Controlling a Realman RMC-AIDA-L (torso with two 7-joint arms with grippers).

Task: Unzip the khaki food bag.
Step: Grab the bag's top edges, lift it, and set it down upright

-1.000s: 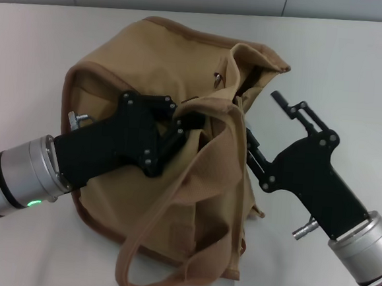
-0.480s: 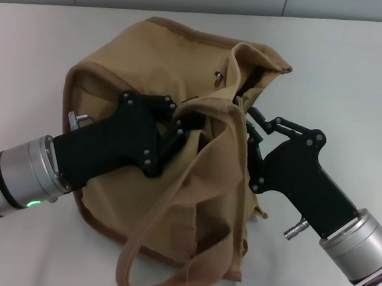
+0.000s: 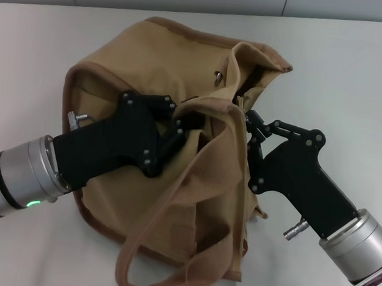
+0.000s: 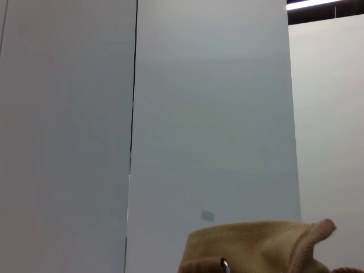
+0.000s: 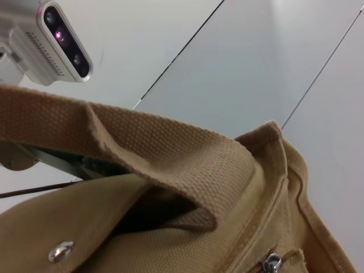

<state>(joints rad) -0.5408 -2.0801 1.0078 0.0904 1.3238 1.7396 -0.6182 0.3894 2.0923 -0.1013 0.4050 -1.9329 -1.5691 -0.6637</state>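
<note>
Tan canvas, slumped and crumpled: the khaki food bag (image 3: 177,155) sits mid-table (image 3: 355,70), right in front of the robot, w/ darker brown edging round its rim. One wide strap handle (image 3: 171,227) loops down toward the near edge; a metal snap (image 3: 218,77) shows on the upper panel. Top seam is folded in on itself, so how far the zip is open can't be read from the head view. Right wrist view shows a small metal zipper pull (image 5: 272,263) sitting at the seam, under a fold of strap.

Left gripper (image 3: 182,126) comes in from the left side, tips buried in the canvas fold near the bag's top centre. Looks pinched on fabric, prob. bracing the bag, but fingers are mostly hidden, so can't tell for sure. Right gripper (image 3: 249,124) reaches in from the right, tips at the bag's top opening beside the strap; fingers read narrow, nearly together, whether anything is between them can't be made out.

Step in hand, as I judge it: getting hold of the pull while the other arm steadies the bag. Next move needs a firm pinch on that pull, then a drag along the zip line w/ the left holding tension, else the soft bag just follows.
</note>
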